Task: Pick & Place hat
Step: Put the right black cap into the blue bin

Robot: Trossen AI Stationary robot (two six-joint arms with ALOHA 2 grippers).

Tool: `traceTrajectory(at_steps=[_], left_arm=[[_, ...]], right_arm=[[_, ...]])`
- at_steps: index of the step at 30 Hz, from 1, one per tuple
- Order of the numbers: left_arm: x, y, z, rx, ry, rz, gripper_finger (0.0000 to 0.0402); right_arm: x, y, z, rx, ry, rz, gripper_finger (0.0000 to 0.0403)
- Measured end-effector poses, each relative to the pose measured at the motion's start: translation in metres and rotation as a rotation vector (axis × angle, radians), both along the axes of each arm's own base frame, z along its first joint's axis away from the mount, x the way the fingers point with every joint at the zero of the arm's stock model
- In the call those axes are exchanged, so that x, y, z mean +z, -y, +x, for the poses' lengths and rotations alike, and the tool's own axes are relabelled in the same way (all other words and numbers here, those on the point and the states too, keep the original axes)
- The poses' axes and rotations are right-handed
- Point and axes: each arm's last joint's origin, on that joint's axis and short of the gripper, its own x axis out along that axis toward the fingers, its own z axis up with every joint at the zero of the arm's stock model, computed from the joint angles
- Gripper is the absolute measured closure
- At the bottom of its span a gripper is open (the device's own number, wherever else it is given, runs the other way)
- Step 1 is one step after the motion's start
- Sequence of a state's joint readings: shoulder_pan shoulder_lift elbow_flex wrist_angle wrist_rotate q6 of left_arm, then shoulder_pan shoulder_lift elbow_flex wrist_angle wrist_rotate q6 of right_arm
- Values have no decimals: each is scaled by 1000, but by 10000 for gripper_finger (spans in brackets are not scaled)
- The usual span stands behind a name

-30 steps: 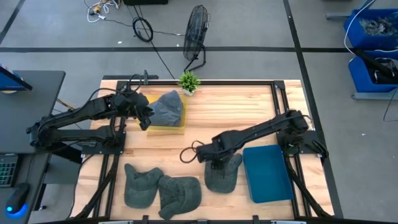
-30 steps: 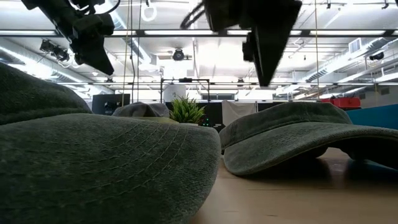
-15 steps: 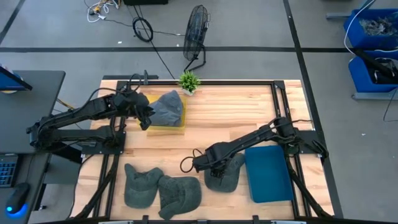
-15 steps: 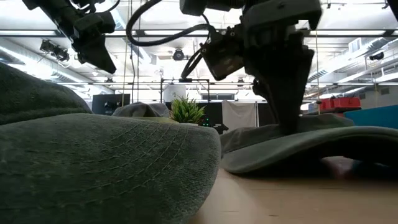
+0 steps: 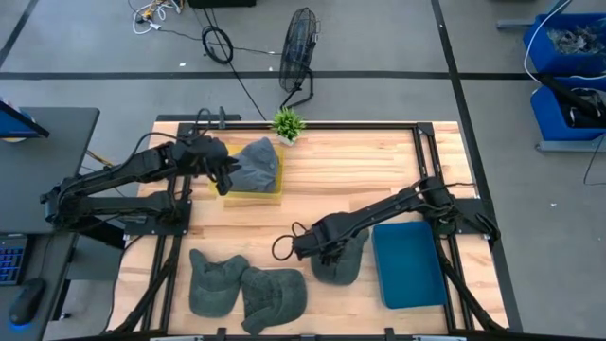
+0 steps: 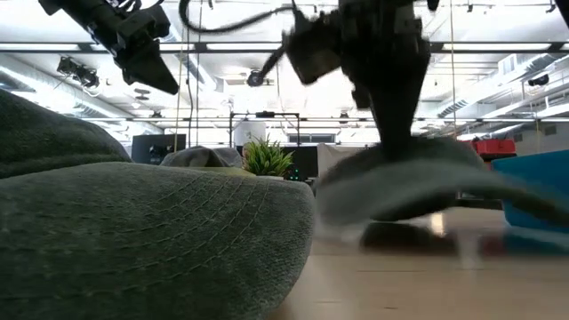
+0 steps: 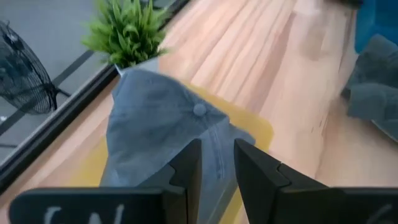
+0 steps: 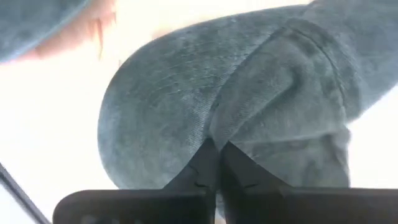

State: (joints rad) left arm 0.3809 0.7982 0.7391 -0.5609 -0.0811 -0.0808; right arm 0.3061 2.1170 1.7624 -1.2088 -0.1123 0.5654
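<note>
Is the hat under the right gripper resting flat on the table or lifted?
Lifted. In the low view the hat hangs off the tabletop with shadow beneath it, pinched in the shut right gripper.

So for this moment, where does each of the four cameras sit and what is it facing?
High: overhead, looking down on table; both arms.
Low: table height, facing room; right tool lifting grey hat.
Left wrist: on left arm, its fingers over blue-grey hat.
Right wrist: its tool pinching the grey hat, shared with low.
</note>
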Motion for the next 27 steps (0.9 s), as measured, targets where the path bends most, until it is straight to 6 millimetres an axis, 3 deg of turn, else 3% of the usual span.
traceTrajectory(at_steps=[9, 13, 16, 23, 27], left_arm=[[10, -2, 6, -23, 96, 78, 303], [10, -2, 6, -49, 77, 116, 303], [10, -2, 6, -50, 77, 116, 303], [10, -2, 6, -62, 68, 134, 303], [10, -2, 6, -62, 71, 137, 303]], right_arm=[[77, -7, -10, 262, 23, -136, 400], [94, -25, -19, 398, 75, -119, 400], [106, -35, -32, 342, 94, -114, 400], [116, -65, -81, 251, 109, -192, 401], [100, -81, -119, 310, 35, -225, 401]])
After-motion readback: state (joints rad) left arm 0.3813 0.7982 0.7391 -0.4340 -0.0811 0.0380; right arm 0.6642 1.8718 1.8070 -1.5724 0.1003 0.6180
